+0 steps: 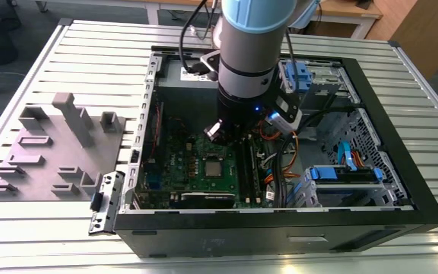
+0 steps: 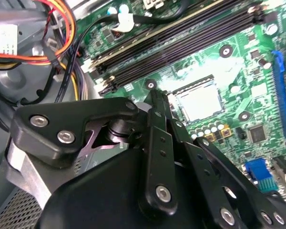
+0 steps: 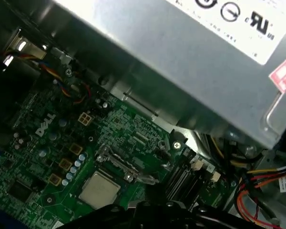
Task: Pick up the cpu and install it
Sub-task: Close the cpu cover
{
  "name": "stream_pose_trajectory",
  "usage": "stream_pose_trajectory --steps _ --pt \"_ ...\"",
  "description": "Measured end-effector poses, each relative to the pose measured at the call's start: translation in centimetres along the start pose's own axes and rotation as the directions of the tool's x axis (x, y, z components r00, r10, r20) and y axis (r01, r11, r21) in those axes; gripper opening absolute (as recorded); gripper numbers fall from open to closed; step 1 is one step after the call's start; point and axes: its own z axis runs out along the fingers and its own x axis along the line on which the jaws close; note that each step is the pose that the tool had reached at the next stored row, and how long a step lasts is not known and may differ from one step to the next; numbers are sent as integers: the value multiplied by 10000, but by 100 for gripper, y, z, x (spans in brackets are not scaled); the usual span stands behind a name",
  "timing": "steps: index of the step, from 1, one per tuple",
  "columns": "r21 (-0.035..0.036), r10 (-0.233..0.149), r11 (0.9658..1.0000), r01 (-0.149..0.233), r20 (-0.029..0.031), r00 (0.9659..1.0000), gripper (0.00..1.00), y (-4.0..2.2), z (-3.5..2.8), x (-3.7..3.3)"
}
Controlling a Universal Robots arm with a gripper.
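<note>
— How many arms are at work?
— One arm (image 1: 246,51) with one gripper (image 1: 220,132). It hangs inside the one open computer case (image 1: 401,220) on the slatted table (image 1: 59,240), above the green board (image 1: 177,162).
— And the cpu?
— A single cpu (image 1: 213,168) — it lies flat in its socket on that board, silver top up. In the first wrist view the cpu (image 3: 99,189) has one shiny metal frame (image 3: 118,161) just beside it.
— Does the gripper have it?
— No. In the second wrist view the cpu (image 2: 198,100) lies near the gripper (image 2: 155,98) but apart from it. The gripper stands closed, with nothing in it.
— What else is there?
— One grey box (image 3: 181,62) with a white label beside the board, two blue brackets (image 1: 295,75) in the drive bays, one bundle of cables (image 2: 62,33) in red, orange and yellow, and one long blue slot (image 2: 279,95). Outside the case, at the exterior view's left, one grey fixture (image 1: 52,154) rests on the table.
</note>
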Motion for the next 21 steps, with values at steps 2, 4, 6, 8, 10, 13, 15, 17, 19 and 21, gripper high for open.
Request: stream_pose_trajectory --steps 2,4,6,8,10,13,15,17,19,21 --pt "-3 0 10000 0 -4 10000 11 -32 -4 7" --pt "-6 -1 10000 1 -10 10000 11 -63 -9 15" --pt "-10 0 10000 0 -14 10000 11 -95 -13 23" --pt "-12 1 10000 -1 -20 10000 11 -128 -17 33" --pt "-27 1 10000 -1 -17 10000 11 -150 -17 36" --pt "-30 -3 10000 3 -17 10000 11 -145 -15 28" --pt "-33 -70 10000 70 -16 10000 11 -139 -11 23" --pt "-35 -159 9999 159 -18 9999 11 -127 -4 16" --pt "-37 -213 9998 213 -18 9998 11 -104 5 2" --pt "-40 -253 9997 253 -17 9997 11 -73 16 -18"
